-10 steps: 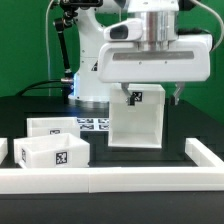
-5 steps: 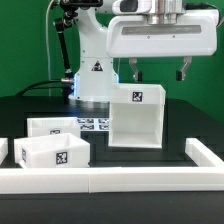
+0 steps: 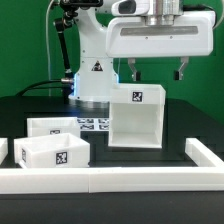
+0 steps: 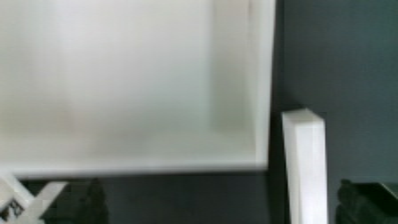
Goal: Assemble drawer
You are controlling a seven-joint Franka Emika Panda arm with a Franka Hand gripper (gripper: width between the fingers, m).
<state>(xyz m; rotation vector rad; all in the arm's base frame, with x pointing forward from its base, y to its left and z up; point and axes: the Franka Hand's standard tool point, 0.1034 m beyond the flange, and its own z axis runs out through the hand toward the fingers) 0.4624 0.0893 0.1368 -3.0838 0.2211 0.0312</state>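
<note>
We see the jaws spread wide and empty, hovering just above the drawer's large casing (image 3: 135, 118), mid-frame on the black counter (image 3: 180, 150). The front box (image 3: 50, 152) and rear box (image 3: 52, 127) sit lower left. The casing hides part of the marker board (image 3: 92, 124). The wrist view is blurred, and the tag patterns are unreadable.

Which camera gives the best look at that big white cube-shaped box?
The exterior view: the whole casing stands there, open front and tag visible. The wrist view shows only a blurry close-up patch of that casing.
</note>
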